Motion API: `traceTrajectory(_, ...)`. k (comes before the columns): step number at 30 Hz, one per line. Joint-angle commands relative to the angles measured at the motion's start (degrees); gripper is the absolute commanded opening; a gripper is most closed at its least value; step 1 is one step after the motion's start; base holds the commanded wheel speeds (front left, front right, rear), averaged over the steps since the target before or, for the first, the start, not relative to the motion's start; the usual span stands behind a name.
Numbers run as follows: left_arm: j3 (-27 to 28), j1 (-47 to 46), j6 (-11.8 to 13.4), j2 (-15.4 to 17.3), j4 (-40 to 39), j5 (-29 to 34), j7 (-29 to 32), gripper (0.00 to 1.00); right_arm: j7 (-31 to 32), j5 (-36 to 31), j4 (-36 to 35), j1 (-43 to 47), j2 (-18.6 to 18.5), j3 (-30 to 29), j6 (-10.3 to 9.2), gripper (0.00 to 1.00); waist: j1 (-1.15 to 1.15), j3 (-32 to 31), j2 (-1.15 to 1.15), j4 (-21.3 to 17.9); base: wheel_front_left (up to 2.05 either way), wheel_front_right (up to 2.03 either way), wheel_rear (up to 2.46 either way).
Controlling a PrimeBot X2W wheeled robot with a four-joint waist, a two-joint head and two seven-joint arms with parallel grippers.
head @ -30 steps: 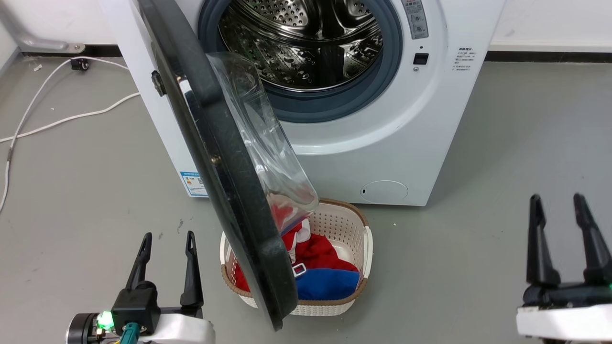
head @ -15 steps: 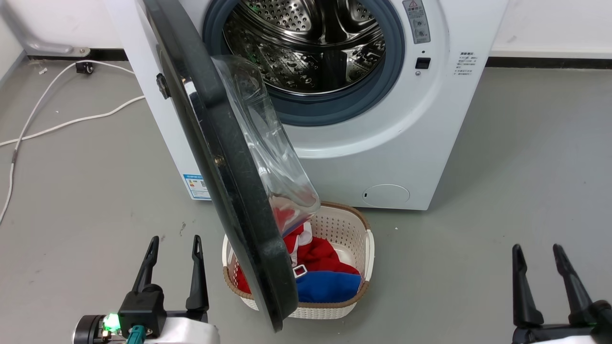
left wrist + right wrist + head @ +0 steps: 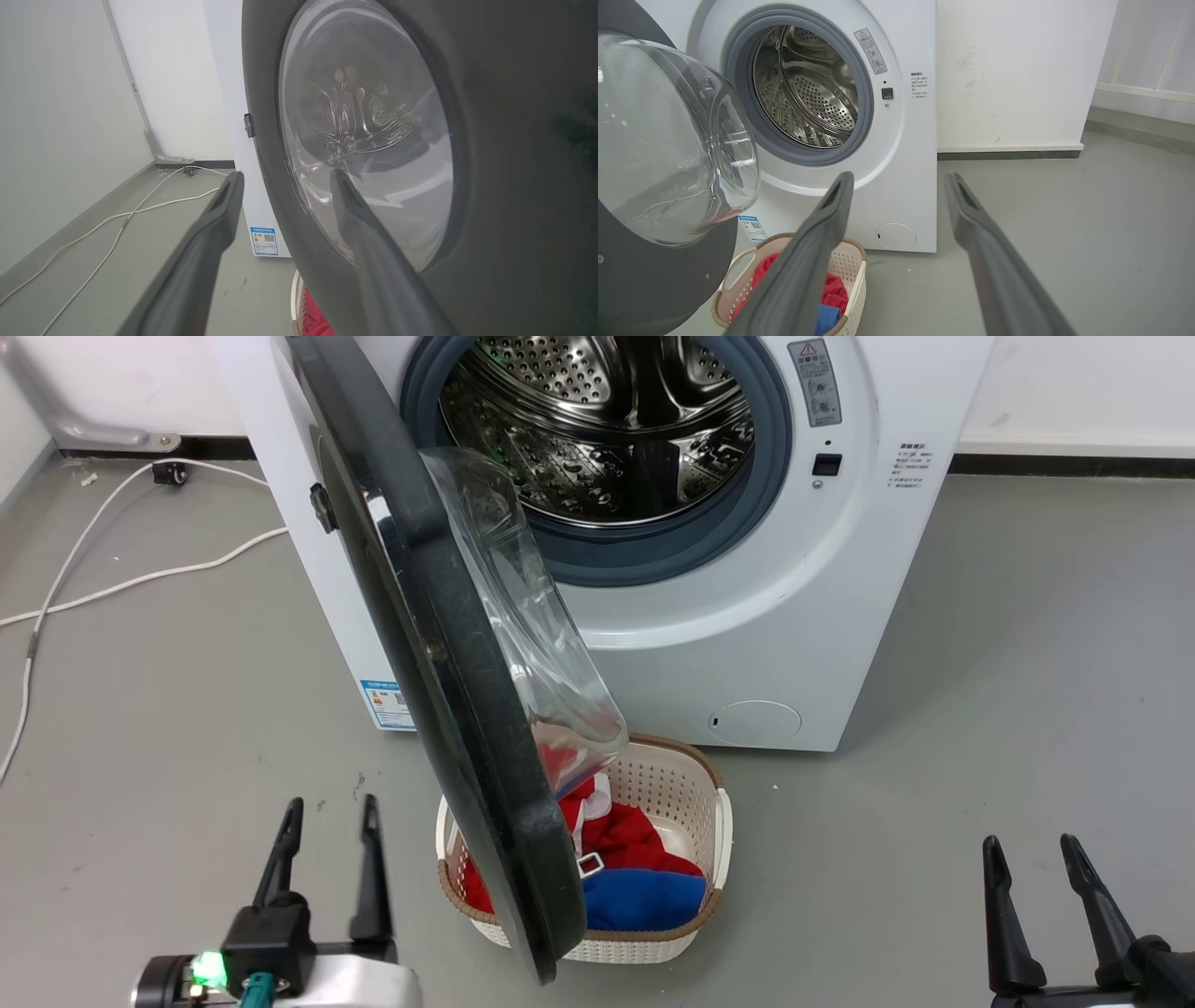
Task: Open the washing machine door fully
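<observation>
The white washing machine (image 3: 747, 644) stands ahead with its steel drum (image 3: 607, 420) exposed. The washing machine door (image 3: 439, 644) is swung out about edge-on towards me, hinged on the left, its clear glass bowl (image 3: 523, 635) bulging to the right. My left gripper (image 3: 333, 803) is open, low and left of the door's outer face, not touching it. In the left wrist view the left gripper (image 3: 286, 173) points at the door (image 3: 514, 140). My right gripper (image 3: 1028, 843) is open and empty at the lower right. In the right wrist view the right gripper (image 3: 899, 175) faces the machine (image 3: 906, 140).
A cream laundry basket (image 3: 719, 821) with red and blue clothes sits on the floor under the door's lower edge, right in front of the machine. White cables (image 3: 140, 579) trail over the grey floor at the left. A white wall (image 3: 1017, 70) stands right of the machine.
My right gripper has dropped back towards the picture's bottom right edge. The camera has shifted slightly. The door's angle and my left gripper look much the same.
</observation>
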Motion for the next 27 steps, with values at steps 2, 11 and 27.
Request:
traceTrajectory(2, 0.9, 0.4, 0.9, 0.1, -1.3, 0.1, -0.2, 0.0, -0.1, -0.1, -0.2, 0.5, 0.2, 0.2, -0.01, 1.0, 0.0, -0.3, 0.0, -0.1, 0.0, 0.0, 0.0)
traceTrajectory(11, 2.7, -2.3, 2.3, 0.7, -13.5, 1.4, -0.2, 0.0, -0.1, -0.2, -1.0, 0.8, 0.2, 0.2, -0.01, 1.0, 0.0, -1.0, 0.0, 0.0, 0.0, 0.0, 0.0)
traceTrajectory(27, -13.8, -9.4, -3.7, 2.2, -29.1, 6.3, -0.1, 0.0, -0.1, -0.4, -1.2, 0.8, 0.2, 1.0, -0.01, 1.0, 0.0, -1.3, 0.0, -0.6, 0.0, 0.0, 0.0)
